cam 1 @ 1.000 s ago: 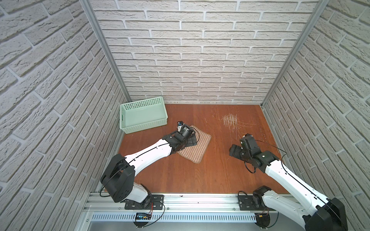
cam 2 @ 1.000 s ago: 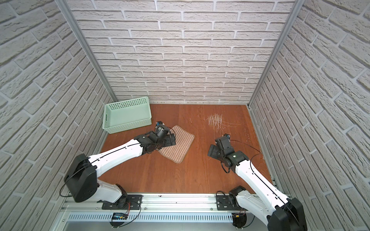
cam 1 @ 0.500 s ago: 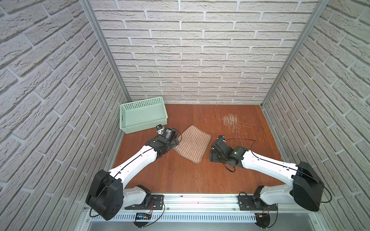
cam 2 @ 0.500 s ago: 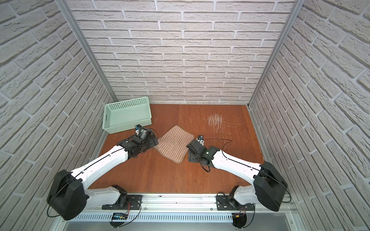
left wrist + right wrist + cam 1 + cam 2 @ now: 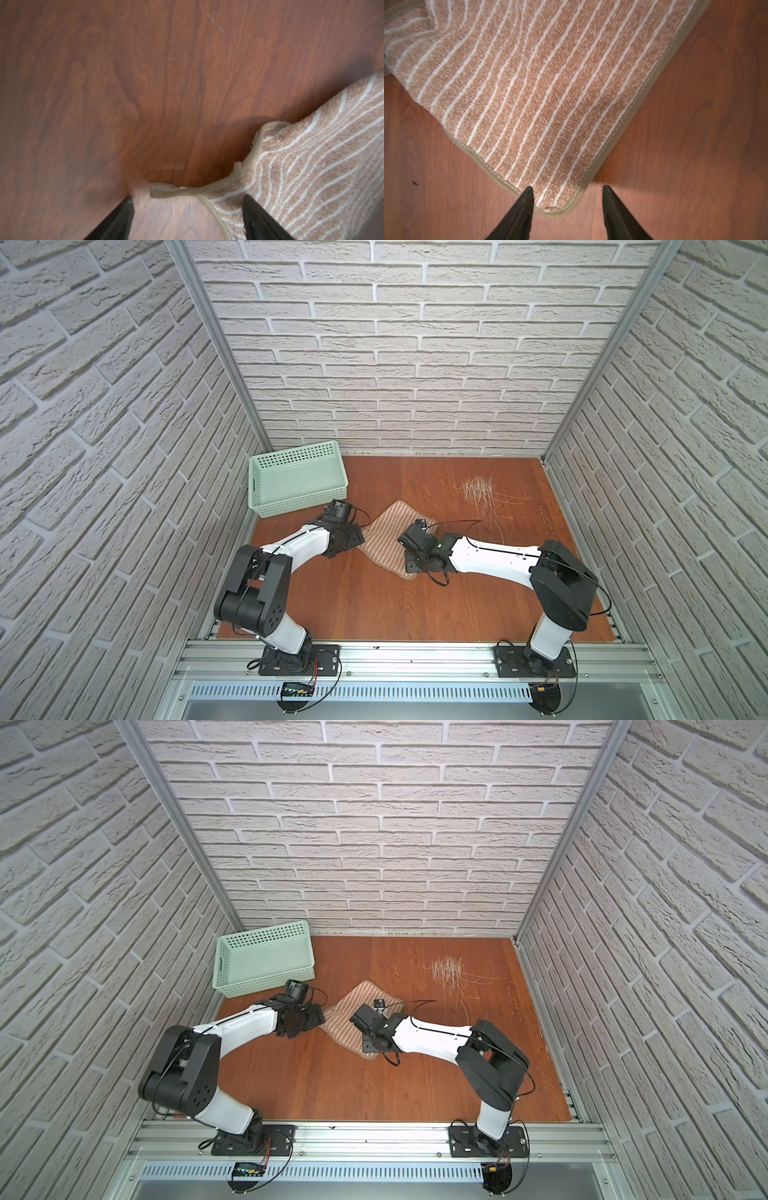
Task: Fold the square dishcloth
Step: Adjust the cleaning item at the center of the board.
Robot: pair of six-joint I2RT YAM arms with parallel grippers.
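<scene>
The square dishcloth (image 5: 388, 531) lies on the red-brown wooden table (image 5: 415, 605), a little left of the middle. It is turned cornerwise like a diamond, with a black-and-white arm reaching to it from either side in both top views. It is tan-brown with thin white stripes and a stitched beige edging. Most of it rests flat, though the part toward the left arm is rumpled and bunched. The left gripper (image 5: 188, 198) is at that rumpled corner with its jaws spread. In the left wrist view one black fingertip (image 5: 126, 207) is over bare wood and the other is over the striped pile. The small beige corner loop (image 5: 164, 191) lies on the table between them, and neither tip is seen pinching it. The right gripper (image 5: 568, 187) is at the cloth's nearest corner, on the side toward the front rail, also with a clear gap between its tips. One tip sits over the edging and the other over bare table just beside the hem, so the rounded corner lies flat in the gap, ungripped. A mint-green perforated basket (image 5: 291, 497) stands at the back left against the wall, near the cloth but apart from it. A patch of pale scratches (image 5: 478, 489) marks the wood at the back right. On the aluminium front rail, below the left arm's base, a small black box (image 5: 295, 690) carries a greenish display, whose characters are too small to read.
</scene>
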